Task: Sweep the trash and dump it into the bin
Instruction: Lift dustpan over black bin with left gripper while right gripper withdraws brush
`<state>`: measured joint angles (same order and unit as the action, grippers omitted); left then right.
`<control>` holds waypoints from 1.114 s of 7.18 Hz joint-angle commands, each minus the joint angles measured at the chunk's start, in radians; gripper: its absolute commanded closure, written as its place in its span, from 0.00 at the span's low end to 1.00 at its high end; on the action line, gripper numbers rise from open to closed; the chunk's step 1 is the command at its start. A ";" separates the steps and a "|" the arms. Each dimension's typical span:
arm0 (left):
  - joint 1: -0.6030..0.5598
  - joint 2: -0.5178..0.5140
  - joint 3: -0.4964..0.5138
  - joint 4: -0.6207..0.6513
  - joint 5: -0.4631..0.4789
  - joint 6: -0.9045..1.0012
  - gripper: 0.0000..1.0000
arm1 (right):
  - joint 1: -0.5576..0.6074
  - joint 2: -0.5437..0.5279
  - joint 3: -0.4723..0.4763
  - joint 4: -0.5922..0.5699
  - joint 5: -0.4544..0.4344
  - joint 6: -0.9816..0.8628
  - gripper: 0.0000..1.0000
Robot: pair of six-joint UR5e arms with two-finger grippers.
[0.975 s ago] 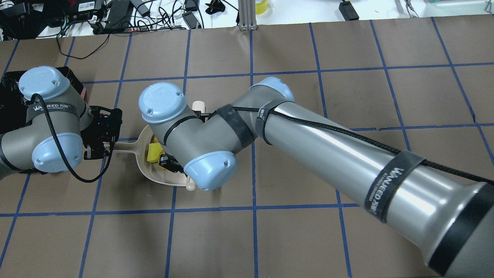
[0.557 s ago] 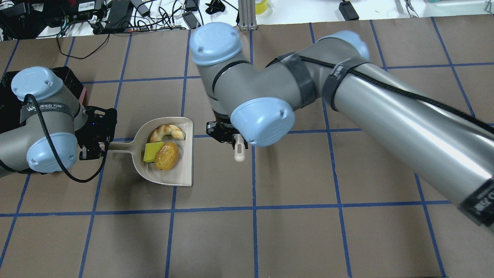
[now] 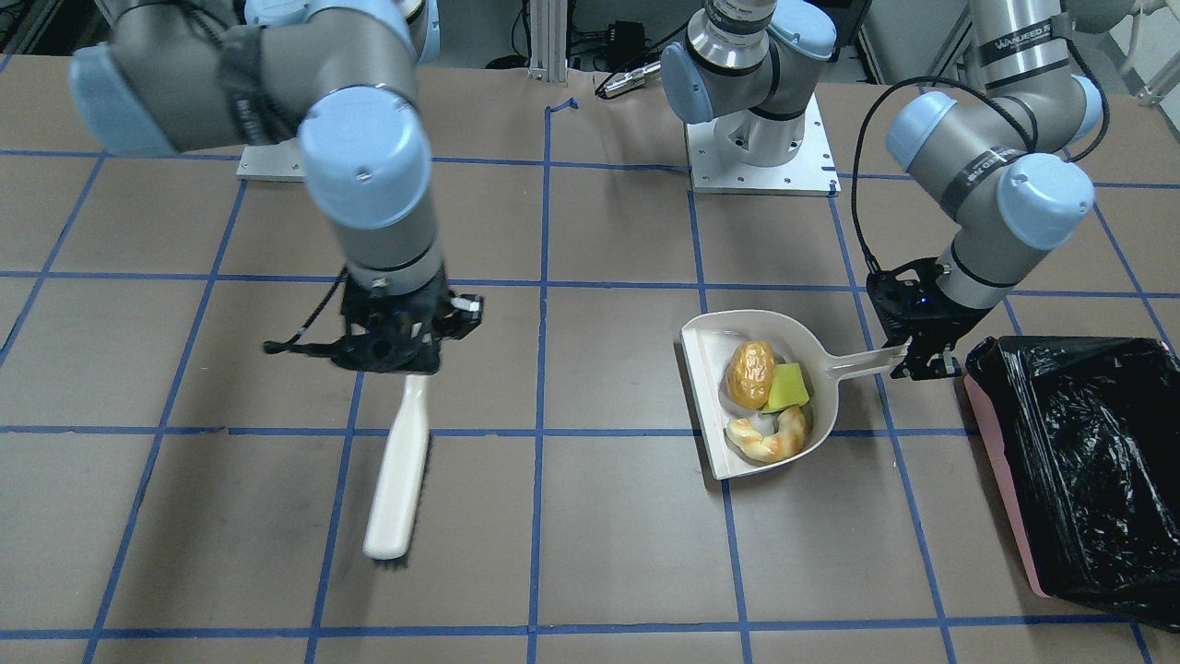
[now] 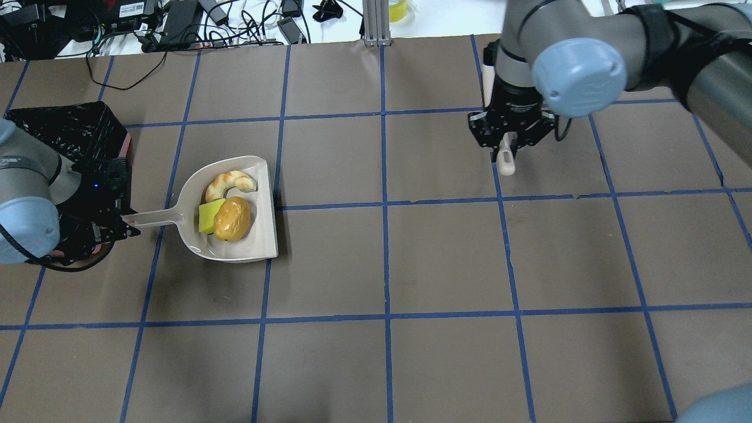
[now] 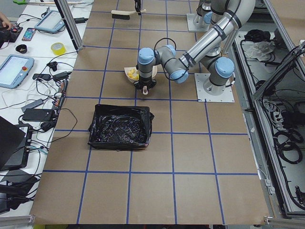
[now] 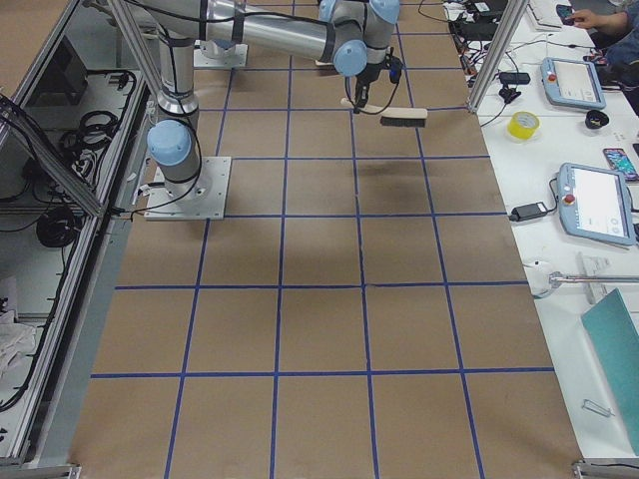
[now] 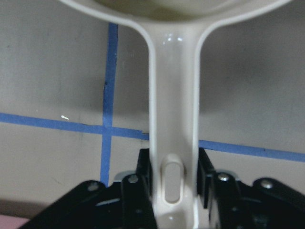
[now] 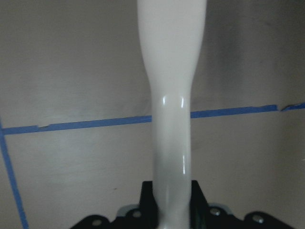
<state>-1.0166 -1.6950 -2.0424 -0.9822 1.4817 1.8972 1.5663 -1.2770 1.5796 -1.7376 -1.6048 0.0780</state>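
The cream dustpan [image 4: 263,194] holds all the trash: a glossy yellow-brown potato lump [image 4: 232,219], a tan crescent bread piece [image 4: 229,182] and a yellow-green sponge wedge [image 4: 207,217]. My left gripper [image 4: 120,226] is shut on the dustpan handle [image 7: 174,119], close beside the pink bin [image 3: 1000,470] with its black bag [image 4: 70,129]. My right gripper [image 4: 506,144] is shut on the handle of the cream brush [image 3: 398,470] and holds it far to the right of the pan. The trash also shows in the front view: potato [image 3: 750,373], sponge [image 3: 789,387], bread [image 3: 770,435].
Brown paper with blue tape lines covers the table [image 4: 382,264]. Cables and electronics lie on the white bench past the far edge [image 4: 176,23], with an aluminium post [image 4: 376,23]. The arm bases [image 3: 756,148] stand at the robot's side.
My right arm has swung the brush out of the dustpan and far to the right. My left gripper has drawn the loaded dustpan leftward toward the bin.
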 commanded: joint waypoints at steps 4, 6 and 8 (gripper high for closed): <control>0.304 0.002 0.381 -0.447 -0.009 0.182 1.00 | -0.296 0.106 0.042 -0.105 -0.067 -0.351 1.00; 0.371 -0.043 0.477 -0.364 0.119 0.308 1.00 | -0.336 0.111 0.127 -0.277 -0.110 -0.400 1.00; 0.378 -0.139 0.626 -0.280 0.195 0.445 1.00 | -0.336 0.105 0.145 -0.284 -0.110 -0.477 0.99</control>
<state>-0.6471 -1.7777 -1.5014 -1.3015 1.6366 2.2718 1.2323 -1.1673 1.7121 -2.0075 -1.7111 -0.3605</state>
